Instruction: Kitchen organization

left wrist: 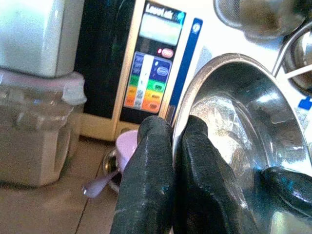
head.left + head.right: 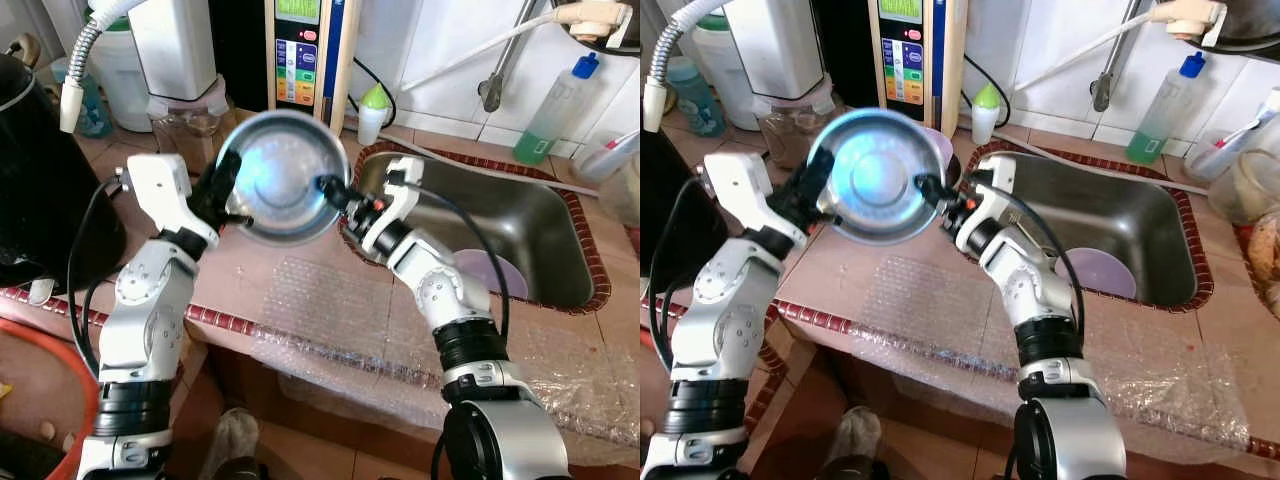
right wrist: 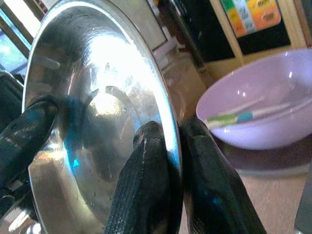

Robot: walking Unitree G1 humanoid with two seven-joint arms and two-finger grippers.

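A shiny steel bowl (image 2: 283, 178) hangs tilted above the counter, its hollow facing me. My left gripper (image 2: 226, 182) is shut on its left rim, my right gripper (image 2: 333, 190) shut on its right rim. Seen from the left wrist, both fingers (image 1: 161, 185) pinch the bowl's edge (image 1: 234, 122). From the right wrist, the fingers (image 3: 161, 185) clamp the bowl's rim (image 3: 97, 107) with a lilac bowl (image 3: 253, 112) holding chopsticks behind it.
A steel sink (image 2: 500, 230) lies at the right with a lilac plate (image 2: 490, 272) inside. Bubble wrap (image 2: 330, 310) covers the counter front. A water unit (image 2: 300, 50), a plastic container (image 2: 190, 120), a black appliance (image 2: 40, 180) and bottles (image 2: 552, 110) stand behind.
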